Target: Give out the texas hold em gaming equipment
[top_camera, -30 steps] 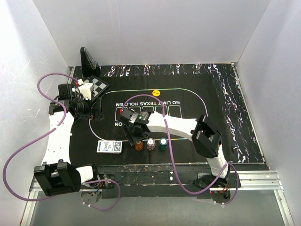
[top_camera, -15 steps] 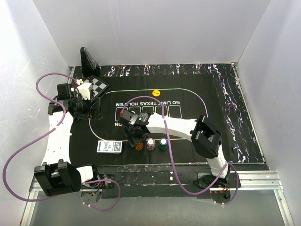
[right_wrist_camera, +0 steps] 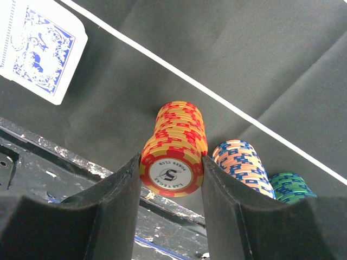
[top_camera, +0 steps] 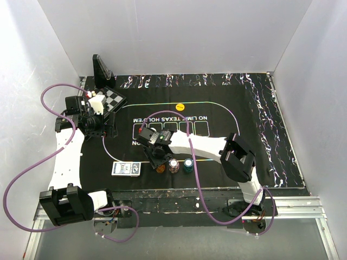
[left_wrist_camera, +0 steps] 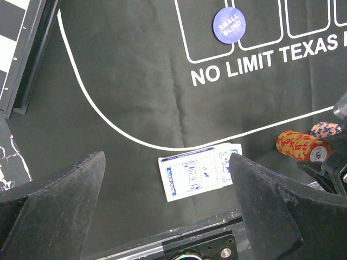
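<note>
The chip stack (right_wrist_camera: 174, 142) inside the right gripper (right_wrist_camera: 172, 165) is orange with red marks; the cards (right_wrist_camera: 39, 49) beside it are blue-and-white patterned.

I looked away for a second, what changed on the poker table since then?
The right tool shifted slightly back toward its base and closed on the orange chip stack. The left tool stayed open; the cards, pale stack and green stack did not move.

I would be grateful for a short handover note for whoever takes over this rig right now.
Left gripper: open, empty, above the black printed mat.
Right gripper: closed on the orange-and-red poker chip stack, which stands on the mat.
Beside it: peach-and-blue chip stack, green chip stack. Blue-backed playing cards lie near the front edge.
Done: no chips or cards dealt.
To do: distribute them.
</note>
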Controlling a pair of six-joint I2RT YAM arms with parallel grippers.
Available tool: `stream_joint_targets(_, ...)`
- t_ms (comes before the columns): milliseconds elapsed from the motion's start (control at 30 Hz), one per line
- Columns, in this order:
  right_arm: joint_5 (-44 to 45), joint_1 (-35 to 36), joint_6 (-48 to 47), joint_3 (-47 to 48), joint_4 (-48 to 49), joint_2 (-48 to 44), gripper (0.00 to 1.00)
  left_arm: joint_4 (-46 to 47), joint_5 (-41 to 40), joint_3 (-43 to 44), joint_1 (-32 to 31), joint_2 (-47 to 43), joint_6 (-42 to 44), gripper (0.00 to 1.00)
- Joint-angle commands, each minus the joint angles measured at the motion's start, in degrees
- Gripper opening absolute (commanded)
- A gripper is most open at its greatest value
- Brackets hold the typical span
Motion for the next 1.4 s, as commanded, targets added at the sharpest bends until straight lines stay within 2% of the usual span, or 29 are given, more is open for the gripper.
stream_joint_targets(0, 2.0, 0.3, 0.6, 0.0, -1.0, -1.6, 0.38, 1.0, -0.2, 2.0, 0.6, -1.2, 0.7, 1.00)
stream_joint_targets(233, 5.4, 0.3, 0.2, 1.2, -1.9, -2.8, 0.17, 1.1, 0.1, 2.0, 1.0, -1.5, 0.9, 1.00)
stream_joint_targets(333, 7.3, 0.2, -1.1, 4.3, -2.8, -2.8, 0.01, 1.0, 0.6, 2.2, 1.0, -1.3, 0.8, 1.00)
stream_joint_targets(567, 6.1, -2.0, -4.5, 14.2, -1.5, 1.1, 0.01, 0.7, 4.3, 4.2, 2.1, -0.1, 0.4, 1.00)
stream_joint_targets(867, 0.5, -4.0, -8.4, 34.5, -1.8, 17.9, 0.01, 1.4, 5.6, 6.7, 4.3, 2.6, -2.6, 1.00)
stream_joint_targets(1000, -1.0, -4.7, -8.4, 38.1, -0.1, 22.5, 0.01, 1.2, 6.4, 6.2, 4.4, 2.8, -1.9, 1.00)
stream_joint_targets(1367, -0.9, -6.3, -8.5, 40.7, 4.1, 27.6, 0.01, 1.3, 7.5, 6.3, 4.5, 3.3, -0.9, 1.00)
